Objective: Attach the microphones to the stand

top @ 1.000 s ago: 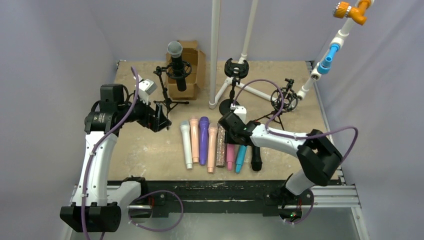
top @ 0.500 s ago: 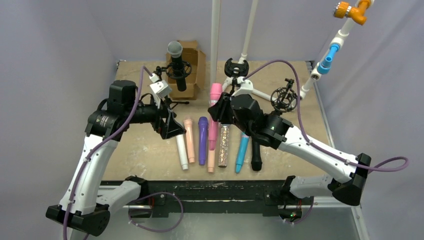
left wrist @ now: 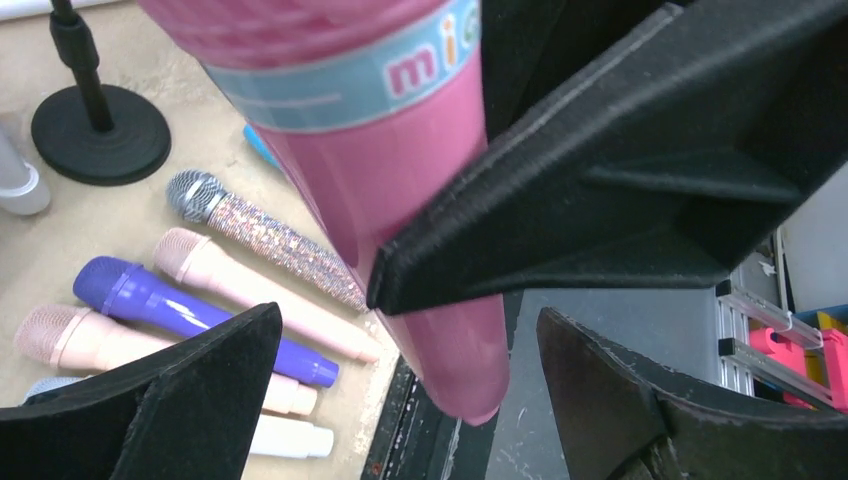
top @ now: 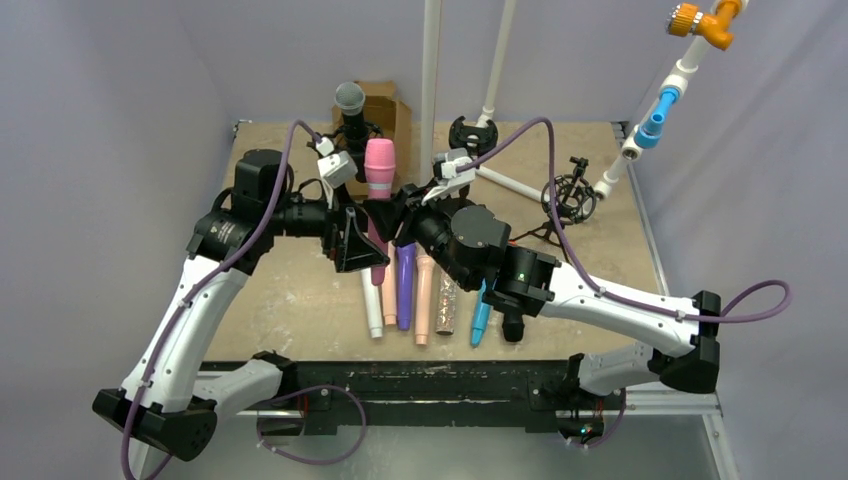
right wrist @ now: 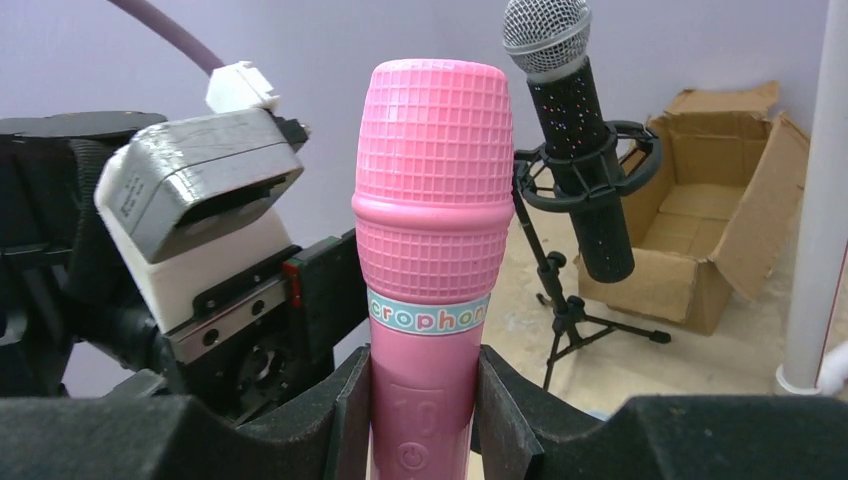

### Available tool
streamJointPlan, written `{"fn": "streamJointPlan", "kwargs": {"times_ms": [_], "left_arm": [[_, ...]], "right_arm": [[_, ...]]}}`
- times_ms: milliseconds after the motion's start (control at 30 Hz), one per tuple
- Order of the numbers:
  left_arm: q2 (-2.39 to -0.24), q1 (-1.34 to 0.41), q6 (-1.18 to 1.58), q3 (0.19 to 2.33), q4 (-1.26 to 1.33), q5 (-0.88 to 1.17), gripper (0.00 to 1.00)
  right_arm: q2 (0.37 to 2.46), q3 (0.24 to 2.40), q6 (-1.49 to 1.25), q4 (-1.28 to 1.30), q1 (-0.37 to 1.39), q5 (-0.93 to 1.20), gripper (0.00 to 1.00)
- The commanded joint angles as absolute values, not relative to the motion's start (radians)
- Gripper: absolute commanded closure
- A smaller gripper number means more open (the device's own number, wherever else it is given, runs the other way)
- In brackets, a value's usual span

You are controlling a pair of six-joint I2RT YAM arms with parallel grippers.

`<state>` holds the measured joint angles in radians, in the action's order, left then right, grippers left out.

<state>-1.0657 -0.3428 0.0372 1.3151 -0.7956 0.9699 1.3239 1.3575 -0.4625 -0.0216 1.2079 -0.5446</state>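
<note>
At the back left, a black mic [top: 350, 100] is already sitting in a shock-mount stand, so one attachment looks done. The left gripper [top: 357, 240] is standing wide open and holding nothing. In its wrist view the lower end of the pink mic [top: 379, 165] is hanging between its fingers without touching them. The right gripper [top: 392, 212] is clamping that mic around its body and holding it upright, head up, above the table [top: 290, 290]. Below it a row of seven mics [top: 405, 290] is lying flat and waiting: white, peach, purple, peach, glitter, blue and black. Farther right, the middle stand [top: 472, 133] and the right stand [top: 570, 195] are both standing empty. By my judgement most of the job is still ahead.

Compared with a second ago, the left arm is reaching further in toward the centre, its jaws as wide as before. The pink mic was lying in the row then — half a second ago it was upright near the middle, and now it is sitting further left, right at the left gripper. The right arm is stretching much further across to carry it.
</note>
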Motion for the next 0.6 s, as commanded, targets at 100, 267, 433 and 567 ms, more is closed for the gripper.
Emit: {"fn": "streamJointPlan", "kwargs": {"times_ms": [100, 267, 433, 567], "left_arm": [[-1.045, -0.348, 0.041, 1.274, -0.692, 1.043, 0.26], [-1.049, -0.348, -0.055, 1.293, -0.746, 1.022, 0.71], [-1.046, -0.348, -0.13, 1.319, -0.799, 0.999, 1.0], [-1.026, -0.348, -0.172, 1.324, -0.819, 0.977, 1.0]], "right_arm": [[1.322, 1.332, -0.347, -0.244, 1.232, -0.606, 0.94], [1.351, 1.369, -0.366, -0.183, 1.23, -0.538, 0.69], [1.398, 1.48, -0.407, -0.012, 1.205, -0.459, 0.45], [1.421, 1.527, -0.474, 0.099, 1.139, -0.337, 0.4]]}}
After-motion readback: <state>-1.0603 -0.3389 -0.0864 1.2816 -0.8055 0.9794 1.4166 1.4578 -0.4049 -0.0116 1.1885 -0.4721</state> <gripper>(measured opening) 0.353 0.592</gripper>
